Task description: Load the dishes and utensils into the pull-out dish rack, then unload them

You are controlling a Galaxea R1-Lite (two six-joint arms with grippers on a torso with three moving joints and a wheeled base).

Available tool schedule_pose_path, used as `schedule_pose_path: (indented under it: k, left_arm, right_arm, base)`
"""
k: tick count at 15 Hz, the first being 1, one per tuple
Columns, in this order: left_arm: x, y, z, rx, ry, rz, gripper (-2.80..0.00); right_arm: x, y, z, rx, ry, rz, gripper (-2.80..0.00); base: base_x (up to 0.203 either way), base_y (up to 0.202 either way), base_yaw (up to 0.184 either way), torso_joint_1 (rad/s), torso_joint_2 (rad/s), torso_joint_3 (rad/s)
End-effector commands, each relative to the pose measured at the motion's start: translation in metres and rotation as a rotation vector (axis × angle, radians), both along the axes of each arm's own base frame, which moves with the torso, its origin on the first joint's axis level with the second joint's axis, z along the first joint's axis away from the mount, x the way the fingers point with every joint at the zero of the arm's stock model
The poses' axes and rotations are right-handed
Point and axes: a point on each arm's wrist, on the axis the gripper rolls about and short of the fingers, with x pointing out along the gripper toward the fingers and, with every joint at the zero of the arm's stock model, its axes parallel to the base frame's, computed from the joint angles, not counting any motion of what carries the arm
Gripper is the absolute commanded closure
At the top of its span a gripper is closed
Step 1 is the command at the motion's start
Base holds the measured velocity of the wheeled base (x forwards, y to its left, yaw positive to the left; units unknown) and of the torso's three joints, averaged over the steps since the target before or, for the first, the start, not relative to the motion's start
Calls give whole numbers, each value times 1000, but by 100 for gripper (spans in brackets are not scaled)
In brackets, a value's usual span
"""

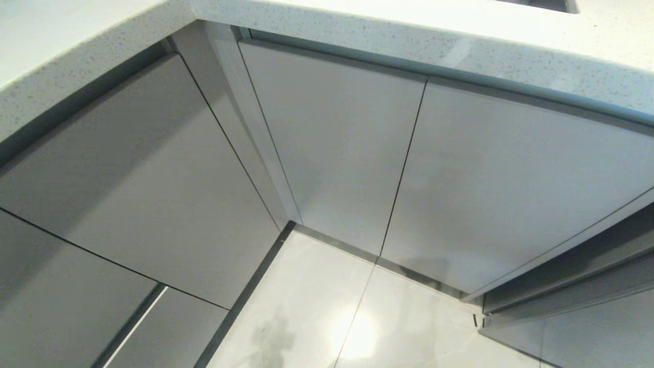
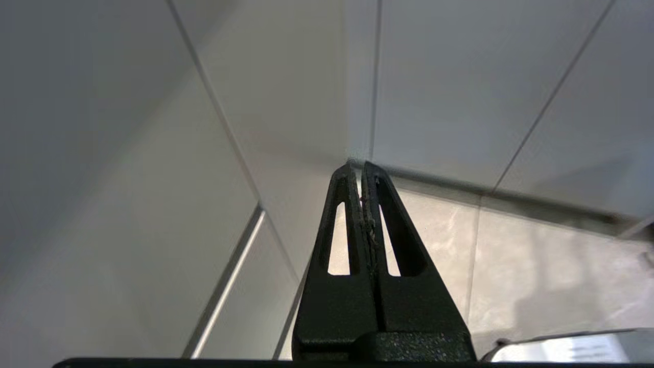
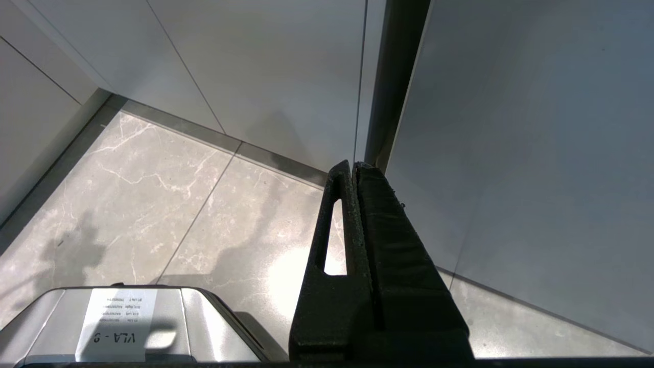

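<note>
Marble-grey floor tiles (image 1: pixel 317 306) nearest, both hands low over them: left hand (image 2: pixel 361 166) pinched closed on nothing, right hand (image 3: pixel 353 164) likewise. Beyond, flat grey cabinet doors (image 1: pixel 337 138) under the speckled bench (image 1: pixel 460 41). No dish rack, dishes or utensils visible; handling and grip point impossible to judge.

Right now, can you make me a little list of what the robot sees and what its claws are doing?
Place: kitchen corner, grey cabinet doors under a speckled white counter
Floor: shiny pale tiles
Dishes, spoon, chopsticks: none in view
Rack: not seen pulled out
Left claw: shut, empty, above floor
Right claw: shut, empty, above floor
</note>
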Motion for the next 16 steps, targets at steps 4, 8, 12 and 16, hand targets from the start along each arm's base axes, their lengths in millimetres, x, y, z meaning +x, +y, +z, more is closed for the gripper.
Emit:
schedule_pose_path:
  k: [4, 8, 12, 16]
  left_arm:
    - [8, 1, -31, -97, 155, 20, 0]
    - [8, 2, -30, -205, 150, 60, 0]
    - [8, 2, -30, -211, 149, 62, 0]
    - [8, 2, -30, -212, 149, 62, 0]
  right_arm:
    - [0, 0, 0, 0, 2, 1, 0]
    - [0, 0, 0, 0, 2, 1, 0]
    - [0, 0, 0, 0, 2, 1, 0]
    - [0, 0, 0, 0, 2, 1, 0]
  base:
    - [0, 0, 0, 0, 0, 0]
    - [0, 0, 0, 0, 0, 0]
    - [0, 0, 0, 0, 0, 0]
    - [0, 0, 0, 0, 0, 0]
